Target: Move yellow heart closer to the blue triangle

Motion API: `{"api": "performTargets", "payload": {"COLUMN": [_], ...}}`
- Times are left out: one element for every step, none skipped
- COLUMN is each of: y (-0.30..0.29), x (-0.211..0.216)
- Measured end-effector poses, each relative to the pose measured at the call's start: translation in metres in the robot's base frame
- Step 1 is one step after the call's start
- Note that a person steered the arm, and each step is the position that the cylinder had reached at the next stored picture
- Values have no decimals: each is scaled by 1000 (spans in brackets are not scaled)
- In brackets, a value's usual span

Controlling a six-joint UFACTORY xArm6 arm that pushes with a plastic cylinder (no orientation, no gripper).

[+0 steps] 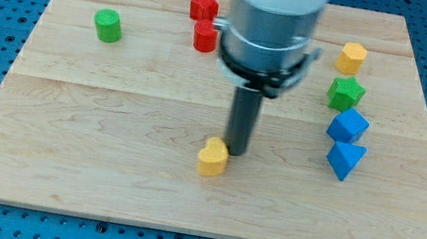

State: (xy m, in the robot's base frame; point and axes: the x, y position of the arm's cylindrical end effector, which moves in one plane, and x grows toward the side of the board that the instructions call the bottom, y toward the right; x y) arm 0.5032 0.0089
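The yellow heart (212, 157) lies on the wooden board (102, 162), a little below the board's middle. The blue triangle (345, 159) lies at the view's right, well apart from the heart. My tip (235, 151) stands just to the right of the yellow heart and slightly above it in the view, touching or nearly touching its upper right side. The arm's body hides part of the board above the tip.
A blue cube (348, 125) sits just above the blue triangle, with a green star (346, 93) and a yellow hexagon (351, 57) above that. A red star (204, 5) and a red cylinder (205, 36) are at top centre. A green cylinder (108, 25) is at top left.
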Motion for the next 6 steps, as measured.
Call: {"api": "performTargets", "payload": {"y": [-58,-51,26,87,96,96], "x": [-11,22,28,38,45,45]}}
